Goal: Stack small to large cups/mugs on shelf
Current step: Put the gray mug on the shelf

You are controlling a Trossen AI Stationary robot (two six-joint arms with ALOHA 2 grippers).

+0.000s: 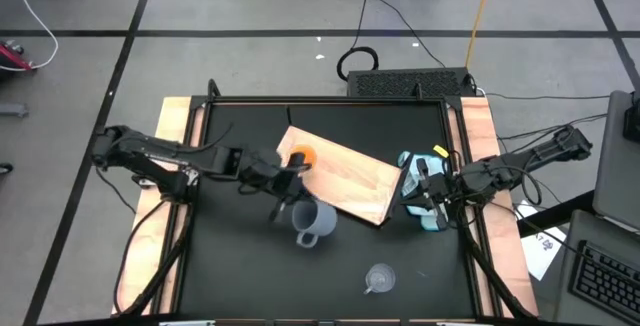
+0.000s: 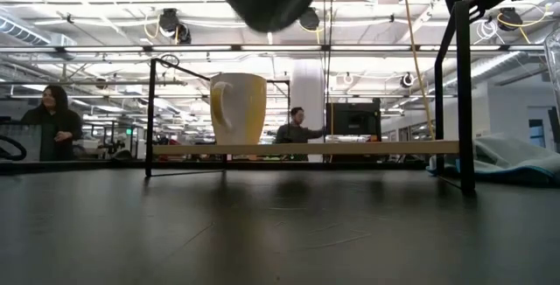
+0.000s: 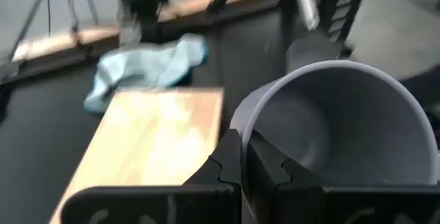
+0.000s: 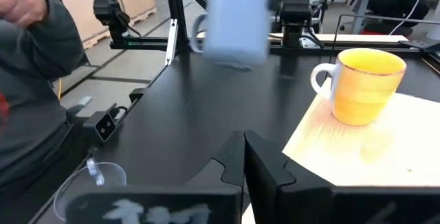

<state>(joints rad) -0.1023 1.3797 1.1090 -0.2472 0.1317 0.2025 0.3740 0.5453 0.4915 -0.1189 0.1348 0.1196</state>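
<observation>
The grey-blue mug (image 1: pixel 313 221) hangs in the air in my left gripper (image 1: pixel 287 188), just off the near long edge of the light-wood shelf (image 1: pixel 345 181); it also shows in the right wrist view (image 4: pixel 235 23). The yellow mug (image 1: pixel 298 156) stands upright on the shelf's left end, and the low view (image 2: pixel 238 108) shows it on the raised board (image 2: pixel 367 148). The clear glass cup (image 1: pixel 380 279) stands on the black table near the front edge. My right gripper (image 4: pixel 245 157) is shut and empty, by the shelf's right end over the light blue cloth (image 1: pixel 425 188). My left gripper pinches the grey-blue mug's rim (image 3: pixel 242 136), one finger (image 3: pixel 275 172) inside the mug and the other (image 3: pixel 221 172) outside its wall. The fingers come slanting down from the table's left. The mug is lifted clear of the table, its opening facing up toward the wrist.
The shelf stands on thin black legs (image 2: pixel 464 93) above the table. Wooden side rails (image 1: pixel 170 196) border the tabletop. People (image 2: pixel 54 121) stand in the room behind, and a sleeve (image 4: pixel 34 66) shows beside the table.
</observation>
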